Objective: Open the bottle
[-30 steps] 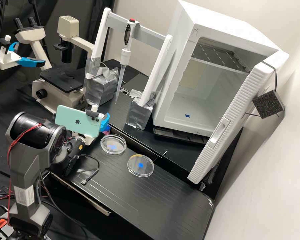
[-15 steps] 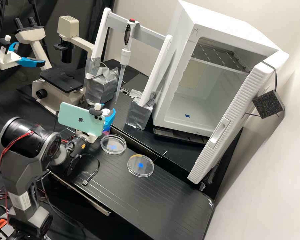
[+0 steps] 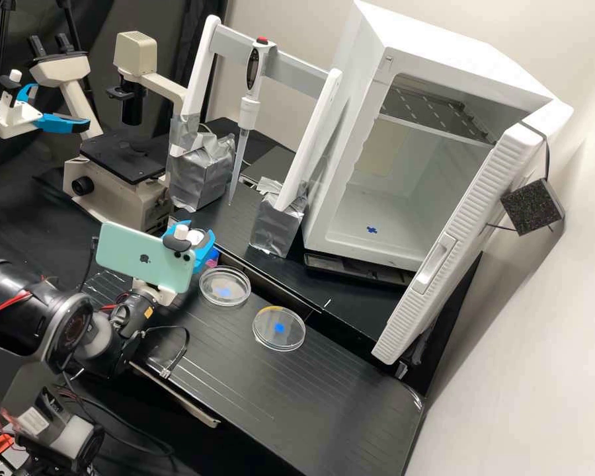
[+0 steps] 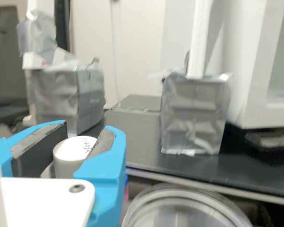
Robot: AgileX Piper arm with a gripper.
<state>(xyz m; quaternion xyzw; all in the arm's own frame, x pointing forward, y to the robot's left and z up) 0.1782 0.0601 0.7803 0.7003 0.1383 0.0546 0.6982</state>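
Note:
In the high view the gripper (image 3: 199, 231) is over the bench's back left part, behind the phone on its mount. Its blue fingers are shut on a round white cap (image 3: 195, 237). A pink and blue bottle body (image 3: 212, 260) stands beside and below the fingers, partly hidden by them. In the wrist view the gripper (image 4: 87, 129) has the white cap (image 4: 75, 148), marked with writing, between its dark pads. A sliver of the bottle body (image 4: 126, 190) shows past one finger; whether it touches the cap I cannot tell.
Two clear dishes (image 3: 225, 286) (image 3: 279, 328) lie on the black bench (image 3: 324, 390). Behind them are foil-wrapped blocks (image 3: 276, 228) of a pipette stand, a microscope (image 3: 122, 158) and a white cabinet (image 3: 350, 221) with its door open. A cable (image 3: 184, 344) hangs by the arm.
My gripper first moved a little right, then back left and toward the arm's base. The white cap has moved along with it, while the pink and blue body has stayed in place.

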